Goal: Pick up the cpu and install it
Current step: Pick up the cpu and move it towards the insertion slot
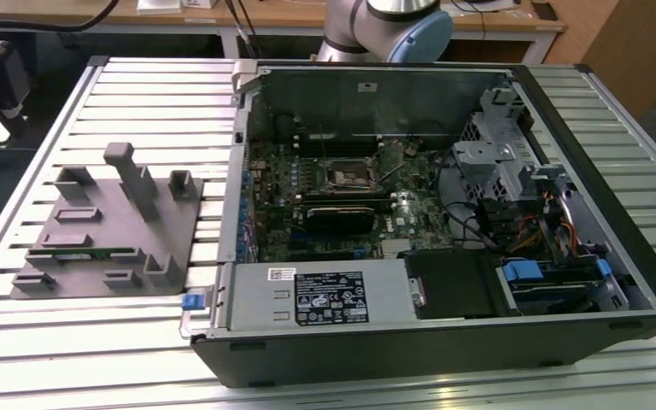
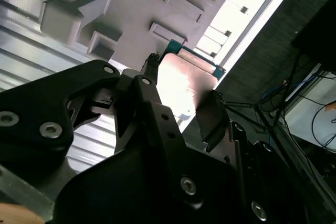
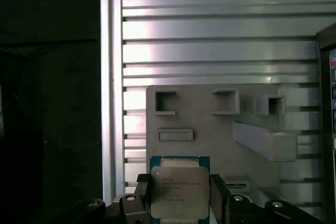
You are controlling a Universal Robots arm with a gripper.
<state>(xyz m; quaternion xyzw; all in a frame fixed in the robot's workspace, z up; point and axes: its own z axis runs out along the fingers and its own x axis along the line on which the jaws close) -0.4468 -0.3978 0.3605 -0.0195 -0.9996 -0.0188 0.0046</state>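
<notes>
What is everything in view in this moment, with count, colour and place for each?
cpu: one, silver top with a green rim, held in the claw, the holder tray behind it in both wrist views.
holder tray: one, grey, on the table at the exterior view's left of the case.
computer case: one, black, lying open on the table.
motherboard: one, dark green, inside the case.
socket: one, black frame, mid-motherboard.
power supply: one, silver-grey, along the case's near edge.
table: one, silver, slatted.
robot arm: one, grey with a blue cap, behind the case.
claw: one, black, shut on the cpu.
</notes>
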